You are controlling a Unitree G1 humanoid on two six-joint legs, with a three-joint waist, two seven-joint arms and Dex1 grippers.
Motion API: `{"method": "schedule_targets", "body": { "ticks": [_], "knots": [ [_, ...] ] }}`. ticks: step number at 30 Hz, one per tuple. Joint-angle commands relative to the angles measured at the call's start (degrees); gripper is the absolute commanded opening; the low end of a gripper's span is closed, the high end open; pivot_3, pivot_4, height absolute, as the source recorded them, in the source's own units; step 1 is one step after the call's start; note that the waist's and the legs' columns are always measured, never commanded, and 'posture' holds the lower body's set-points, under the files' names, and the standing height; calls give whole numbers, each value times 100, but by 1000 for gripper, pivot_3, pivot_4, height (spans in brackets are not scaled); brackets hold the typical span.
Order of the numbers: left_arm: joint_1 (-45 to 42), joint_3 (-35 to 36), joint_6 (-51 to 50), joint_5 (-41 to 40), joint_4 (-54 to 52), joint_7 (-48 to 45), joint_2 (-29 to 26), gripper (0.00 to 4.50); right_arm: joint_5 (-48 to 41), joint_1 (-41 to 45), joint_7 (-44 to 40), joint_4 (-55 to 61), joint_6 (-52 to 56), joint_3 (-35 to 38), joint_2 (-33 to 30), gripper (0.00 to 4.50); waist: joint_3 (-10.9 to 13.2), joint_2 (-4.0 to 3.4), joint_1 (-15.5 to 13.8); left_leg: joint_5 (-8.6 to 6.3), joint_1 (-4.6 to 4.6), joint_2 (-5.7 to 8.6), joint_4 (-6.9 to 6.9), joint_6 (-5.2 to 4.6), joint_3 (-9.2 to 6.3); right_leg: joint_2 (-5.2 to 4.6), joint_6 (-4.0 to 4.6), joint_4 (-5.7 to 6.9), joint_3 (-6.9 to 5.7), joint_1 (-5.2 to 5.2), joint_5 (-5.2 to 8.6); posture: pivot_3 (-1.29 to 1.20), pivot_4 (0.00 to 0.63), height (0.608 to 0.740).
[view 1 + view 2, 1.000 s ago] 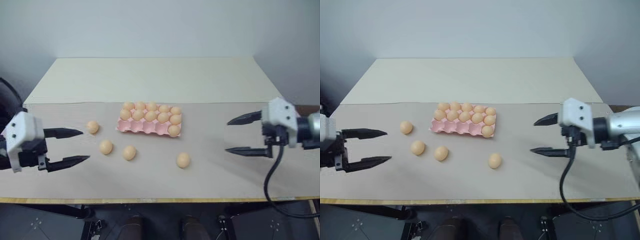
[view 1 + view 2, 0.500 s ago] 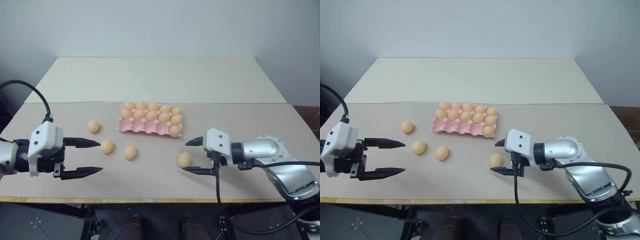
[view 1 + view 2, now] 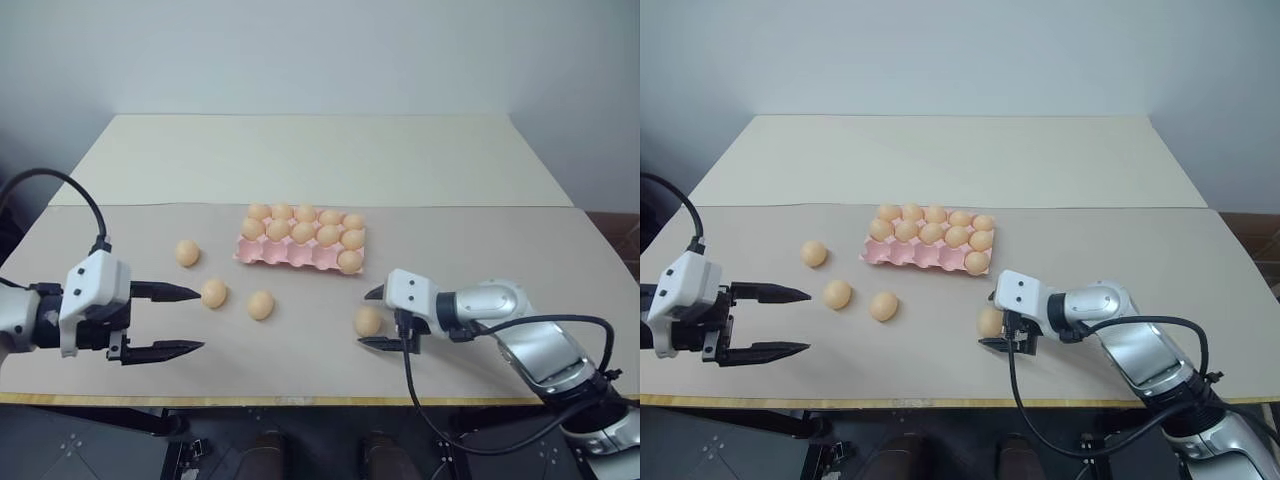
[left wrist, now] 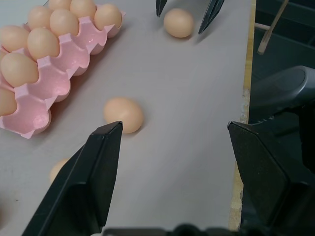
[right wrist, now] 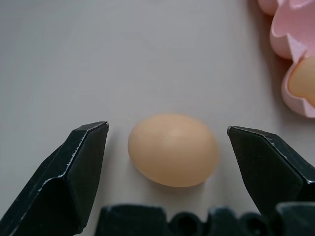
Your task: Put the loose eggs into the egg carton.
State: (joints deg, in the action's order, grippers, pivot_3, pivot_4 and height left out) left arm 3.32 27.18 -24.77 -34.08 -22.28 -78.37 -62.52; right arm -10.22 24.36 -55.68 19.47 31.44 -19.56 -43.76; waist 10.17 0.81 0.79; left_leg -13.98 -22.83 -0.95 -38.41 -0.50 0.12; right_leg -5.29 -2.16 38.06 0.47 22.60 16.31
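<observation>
The pink carton (image 3: 300,244) lies flat near the middle of the table (image 3: 300,160), its long axis running left to right and tilted a little, the right end slightly nearer. Eleven eggs appear to sit in its cups, with the empty cups along the near row, though the exact count is hard to read from the head views. Four loose eggs lie on the table near the carton. The first egg (image 3: 187,252) rests left of the carton, well apart from it. The second egg (image 3: 214,292) lies nearer and a little right of that one, just off the upper fingertip of the left gripper (image 3: 190,319), apart from it. The third egg (image 3: 260,304) lies right of the second, near the carton's near-left corner. The fourth egg (image 3: 368,320) lies at the near right, below the carton's right end, its long axis roughly left to right across the right wrist view (image 5: 173,150). The right gripper (image 3: 372,318) points left with its fingers spread wide on either side of this egg, one finger (image 5: 69,172) on each flank with a clear gap, not touching it. The left gripper points right, its fingers apart and holding nothing.
</observation>
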Motion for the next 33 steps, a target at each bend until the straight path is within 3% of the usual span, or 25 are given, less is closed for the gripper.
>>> {"method": "schedule_targets", "body": {
  "ticks": [1, 5, 8, 12, 20, 25, 33],
  "knots": [
    [12, 109, 119, 2, -74, 3, -31, 3703, 99, -4, -26, -19, -230, 53, 34, 4500, -1, 1, 0, 0, 0, 0, 0, 0, 0, 0, 0, 0, 0, 0, 0, 0, 150, 740],
    [39, 109, 154, 28, -78, 23, -37, 3703, 214, -32, 2, -174, -374, 31, 105, 4500, -1, 2, 0, 0, 0, -1, 0, 0, 0, 1, 0, 0, 0, 0, 0, 0, 150, 740],
    [64, 131, 161, 47, -88, 45, -40, 3729, 303, -60, 38, -250, -433, 38, 166, 3906, -1, 2, 0, 0, 1, 0, 0, 0, 0, 1, 0, 0, 0, 0, 0, 0, 150, 740],
    [157, 241, 122, 100, -52, 29, -106, 3729, 387, -101, 46, -235, -469, 44, 209, 2671, -1, 2, 0, 0, 1, 0, 0, 0, 0, 1, 0, 0, 0, 0, 0, 0, 150, 740],
    [443, 477, 208, 316, 96, -24, -124, 3729, 421, -28, -11, -5, -506, 164, 202, 2671, -1, 3, 0, 0, 1, 0, 0, 0, 0, 1, 0, 0, 0, 0, 0, 0, 150, 740],
    [745, 740, 243, 450, 148, -93, -107, 3729, 260, 691, 263, -89, -376, 422, 722, 2671, -1, 3, 50, 0, 2, -5, 1, 0, 1, 7, 6, 3, 4, 5, -4, 0, 150, 740],
    [753, 749, 224, 491, 108, -49, -105, 3729, 1567, 1776, 1397, -2064, -2120, -143, 1869, 2671, -10, 18, 33, 1, -3, -1, 3, 1, 3, 4, 8, 3, 4, 15, -6, 0, 150, 740]
  ]
}}
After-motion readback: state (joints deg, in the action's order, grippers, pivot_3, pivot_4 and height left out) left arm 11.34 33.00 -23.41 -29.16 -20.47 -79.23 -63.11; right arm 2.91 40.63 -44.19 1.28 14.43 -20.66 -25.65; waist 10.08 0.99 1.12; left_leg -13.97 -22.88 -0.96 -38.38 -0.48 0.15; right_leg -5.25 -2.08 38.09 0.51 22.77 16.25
